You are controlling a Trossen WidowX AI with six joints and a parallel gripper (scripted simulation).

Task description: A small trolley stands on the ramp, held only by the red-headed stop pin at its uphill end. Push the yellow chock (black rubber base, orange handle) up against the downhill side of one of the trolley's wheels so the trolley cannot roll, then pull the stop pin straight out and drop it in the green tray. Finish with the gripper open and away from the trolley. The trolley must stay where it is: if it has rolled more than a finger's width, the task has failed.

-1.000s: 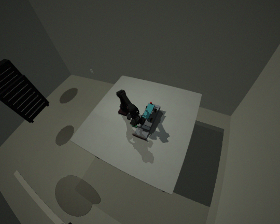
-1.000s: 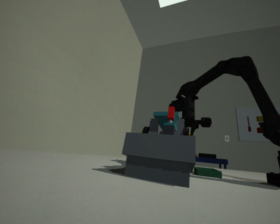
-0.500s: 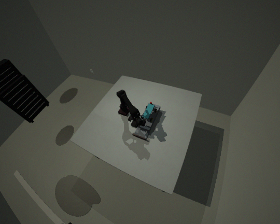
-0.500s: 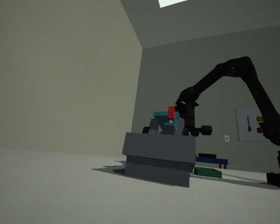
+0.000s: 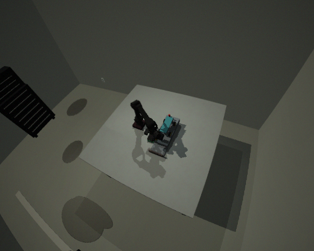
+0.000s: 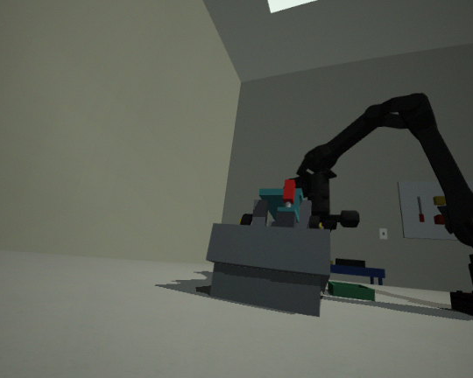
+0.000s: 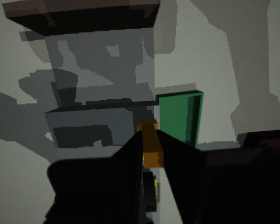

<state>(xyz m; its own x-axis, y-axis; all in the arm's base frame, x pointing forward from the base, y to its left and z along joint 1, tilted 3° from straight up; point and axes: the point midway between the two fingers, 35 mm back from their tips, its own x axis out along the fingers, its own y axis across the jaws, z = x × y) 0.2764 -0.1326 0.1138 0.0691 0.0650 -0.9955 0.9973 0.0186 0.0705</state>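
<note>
My gripper (image 7: 148,134) is shut on the orange handle of the yellow chock (image 7: 147,123). The chock is over the tray-side edge of the ramp (image 7: 103,57) (image 6: 269,249), downhill of a black wheel (image 7: 150,192) with a yellow hub. I cannot tell whether it rests on the ramp or touches the wheel; its base is mostly hidden. The teal trolley (image 5: 166,125) (image 6: 271,192) stands on the upper ramp. The red-headed stop pin (image 5: 169,115) (image 6: 289,191) stands upright at its uphill end. The green tray (image 7: 173,120) (image 6: 351,291) lies beside the ramp.
A brownish end bar (image 7: 86,17) crosses the ramp's low end. The arm's base (image 5: 138,125) stands on the table (image 5: 114,154), on the tray's side of the ramp. The arm reaches over the tray and partly hides it in the top view.
</note>
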